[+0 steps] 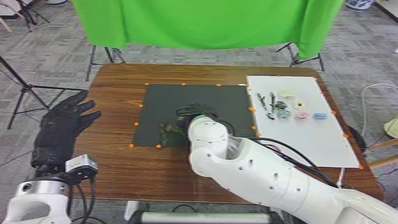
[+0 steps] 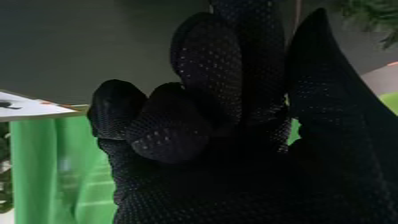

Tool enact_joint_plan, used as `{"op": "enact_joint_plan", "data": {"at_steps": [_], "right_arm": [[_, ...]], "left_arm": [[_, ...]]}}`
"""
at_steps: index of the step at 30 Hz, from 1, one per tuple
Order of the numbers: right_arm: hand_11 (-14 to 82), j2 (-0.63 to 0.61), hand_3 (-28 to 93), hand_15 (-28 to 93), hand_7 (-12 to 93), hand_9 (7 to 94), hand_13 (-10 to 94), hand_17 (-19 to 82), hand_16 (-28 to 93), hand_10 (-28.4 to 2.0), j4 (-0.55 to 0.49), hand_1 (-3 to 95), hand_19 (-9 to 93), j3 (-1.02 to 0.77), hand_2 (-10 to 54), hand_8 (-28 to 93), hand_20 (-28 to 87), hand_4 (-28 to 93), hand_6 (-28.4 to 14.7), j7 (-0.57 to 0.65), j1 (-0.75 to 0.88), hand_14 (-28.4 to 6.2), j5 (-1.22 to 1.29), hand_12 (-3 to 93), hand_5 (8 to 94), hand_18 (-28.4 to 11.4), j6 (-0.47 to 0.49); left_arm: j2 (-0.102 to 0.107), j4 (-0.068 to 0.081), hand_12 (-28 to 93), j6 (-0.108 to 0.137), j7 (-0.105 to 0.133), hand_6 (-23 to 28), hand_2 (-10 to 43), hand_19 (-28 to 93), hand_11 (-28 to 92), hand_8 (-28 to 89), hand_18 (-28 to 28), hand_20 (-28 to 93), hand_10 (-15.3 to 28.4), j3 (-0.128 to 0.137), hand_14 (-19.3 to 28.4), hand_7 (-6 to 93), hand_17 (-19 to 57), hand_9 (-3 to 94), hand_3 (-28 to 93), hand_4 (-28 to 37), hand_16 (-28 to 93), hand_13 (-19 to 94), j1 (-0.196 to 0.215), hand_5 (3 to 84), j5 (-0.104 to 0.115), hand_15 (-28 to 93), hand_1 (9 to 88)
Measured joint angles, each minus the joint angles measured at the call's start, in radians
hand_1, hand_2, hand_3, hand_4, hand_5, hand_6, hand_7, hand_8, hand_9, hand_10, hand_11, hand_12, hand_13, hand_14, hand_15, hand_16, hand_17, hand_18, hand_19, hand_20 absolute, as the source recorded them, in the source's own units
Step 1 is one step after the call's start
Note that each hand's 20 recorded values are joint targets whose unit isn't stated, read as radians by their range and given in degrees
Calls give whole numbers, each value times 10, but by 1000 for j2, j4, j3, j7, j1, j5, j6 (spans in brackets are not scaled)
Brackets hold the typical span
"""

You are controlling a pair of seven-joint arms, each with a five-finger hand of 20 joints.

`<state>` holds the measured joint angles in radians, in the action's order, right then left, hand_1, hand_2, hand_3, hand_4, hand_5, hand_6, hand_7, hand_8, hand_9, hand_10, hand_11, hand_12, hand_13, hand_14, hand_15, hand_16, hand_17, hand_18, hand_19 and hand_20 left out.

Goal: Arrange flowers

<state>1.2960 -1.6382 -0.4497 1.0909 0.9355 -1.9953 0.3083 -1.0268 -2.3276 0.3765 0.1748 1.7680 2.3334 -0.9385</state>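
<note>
progress: early, my read; one green sprig (image 1: 169, 132) on or just over the dark mat (image 1: 158, 100)
left to do: pink bloom (image 1: 303, 115), blue bloom (image 1: 320, 116), dark stems (image 1: 263, 101) lie on the white board (image 1: 311, 145), likely next
sprig vs hand: just left of the right hand (image 1: 188, 114), nearer the robot; contact unclear
right hand: over the mat; can't tell if gripping
left hand (image 1: 60, 122): spread, holding nothing, by the surface's (image 1: 115, 165) left edge

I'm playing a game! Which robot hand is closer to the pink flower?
The right robot hand. It is over the dark mat, left of the pink flower; the left robot hand is farther, by the table's left edge.
</note>
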Motion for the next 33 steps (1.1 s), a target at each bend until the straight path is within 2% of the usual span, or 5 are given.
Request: {"op": "enact_joint_plan", "data": {"at_steps": [7, 16, 21, 27, 33], "right_arm": [[437, 13, 826, 787, 182, 928, 844, 483, 203, -166, -16, 175, 932, -61, -3, -127, 514, -254, -53, 15, 32, -121, -4, 223, 931, -284, 105], [430, 15, 821, 785, 173, 925, 842, 481, 198, -169, -51, 137, 932, -63, 18, -120, 502, -258, -59, 12, 42, -120, -32, 222, 926, -284, 104], [424, 9, 814, 783, 171, 924, 841, 482, 195, -170, -90, 125, 932, -68, 41, -120, 494, -257, -56, -8, 42, -119, -33, 221, 921, -284, 101], [446, -21, 780, 768, 140, 805, 775, 433, 183, -205, -200, 131, 932, -184, 65, -106, 350, -237, -85, -103, 91, -134, -12, 212, 801, -284, 57], [435, -73, 784, 755, 146, 681, 679, 379, 132, -244, -244, 142, 912, -374, 52, -115, 117, -227, -106, -68, 146, -172, 195, 175, 651, -284, -17]], "left_arm": [[0, -1, 56, 1, 0, 71, 49, 588, 306, -143, 229, -56, 158, 5, 235, 211, -94, 322, 837, -234, -136, 262, 10, 353, 0, 519, 253], [0, -4, 53, 2, 0, 70, 47, 588, 309, -146, 229, -59, 157, 10, 232, 214, -94, 323, 841, -232, -137, 265, 21, 354, 0, 520, 255], [0, -10, 53, 15, 16, 70, 47, 585, 300, -148, 229, -58, 160, 16, 232, 215, -95, 322, 842, -237, -133, 265, 46, 354, 4, 507, 256], [0, -14, 61, 41, 69, 77, 51, 579, 283, -144, 229, -51, 166, 17, 241, 206, -98, 319, 841, -240, -117, 257, 85, 353, 19, 486, 254], [0, -15, 74, 53, 80, 83, 57, 575, 266, -129, 230, -39, 174, 13, 245, 183, -100, 318, 833, -234, -103, 253, 95, 356, 26, 477, 251]]}}
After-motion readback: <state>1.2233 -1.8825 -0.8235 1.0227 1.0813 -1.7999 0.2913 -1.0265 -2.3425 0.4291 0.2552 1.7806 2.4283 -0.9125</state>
